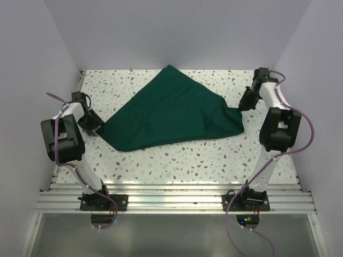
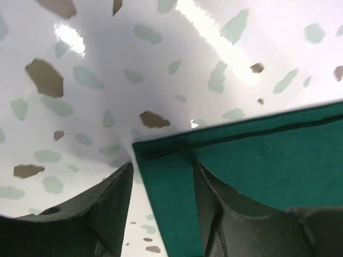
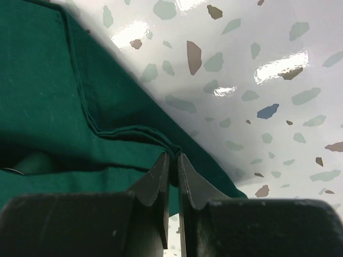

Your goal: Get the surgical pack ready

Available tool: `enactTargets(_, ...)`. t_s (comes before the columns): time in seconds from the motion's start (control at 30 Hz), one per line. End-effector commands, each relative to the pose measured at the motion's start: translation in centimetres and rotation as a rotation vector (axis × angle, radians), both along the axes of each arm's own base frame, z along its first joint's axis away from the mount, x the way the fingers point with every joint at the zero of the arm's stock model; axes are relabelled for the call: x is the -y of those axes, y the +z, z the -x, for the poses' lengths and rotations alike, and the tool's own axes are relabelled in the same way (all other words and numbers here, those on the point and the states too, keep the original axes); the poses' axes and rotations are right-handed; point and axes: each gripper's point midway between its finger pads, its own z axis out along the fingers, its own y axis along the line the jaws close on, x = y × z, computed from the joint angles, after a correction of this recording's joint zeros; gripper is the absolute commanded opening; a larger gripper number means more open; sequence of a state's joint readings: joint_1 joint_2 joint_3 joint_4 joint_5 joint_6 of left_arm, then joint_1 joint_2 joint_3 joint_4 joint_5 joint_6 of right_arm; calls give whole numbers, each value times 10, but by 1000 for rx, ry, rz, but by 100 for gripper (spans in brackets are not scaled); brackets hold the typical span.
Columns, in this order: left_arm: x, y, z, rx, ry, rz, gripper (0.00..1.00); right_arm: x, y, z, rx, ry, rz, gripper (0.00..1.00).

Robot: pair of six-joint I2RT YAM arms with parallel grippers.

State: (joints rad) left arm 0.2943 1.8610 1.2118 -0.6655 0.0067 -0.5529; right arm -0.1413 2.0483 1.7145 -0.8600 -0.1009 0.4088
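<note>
The surgical pack is a dark green fabric drape (image 1: 171, 112) lying in a rough triangle on the speckled table, its point toward the back. No steel tray, instruments or pads show. My left gripper (image 1: 98, 130) is at the drape's left corner. In the left wrist view it (image 2: 163, 167) is open, and the hemmed corner of the drape (image 2: 257, 155) lies between its fingers. My right gripper (image 1: 242, 107) is at the drape's right edge. In the right wrist view it (image 3: 173, 156) is shut on a bunched fold of the drape (image 3: 48, 96).
The white speckled table (image 1: 203, 160) is enclosed by pale walls at the left, back and right. An aluminium rail (image 1: 171, 199) carrying both arm bases runs along the near edge.
</note>
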Motion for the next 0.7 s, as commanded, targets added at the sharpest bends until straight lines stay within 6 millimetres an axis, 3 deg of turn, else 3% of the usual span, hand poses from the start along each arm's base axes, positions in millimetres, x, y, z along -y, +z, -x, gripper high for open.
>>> enactTargets(0.0,2,-20,-20,45,-24,39,52,-2,38,-3,64,-5,-23,0)
enactTargets(0.13,7,-28,-16,30,-24,64,40,-6,58,-3,85,6,-23,0)
enactTargets(0.27,8,-29,-13,30,-30,63,20,-24,78,-5,114,48,-40,0)
enactTargets(0.33,9,-24,-12,26,-35,67,5,-37,85,-4,122,80,-47,0)
enactTargets(0.43,11,-10,-14,47,-40,64,0,-68,101,-2,142,146,-57,0)
enactTargets(0.47,12,-5,-14,53,-40,66,0,-90,110,-2,158,191,-72,0)
enactTargets(0.53,17,5,-15,66,-47,75,0,-109,119,3,160,223,-83,0)
enactTargets(0.67,31,20,-17,85,-81,87,0,-170,143,11,213,333,-146,0)
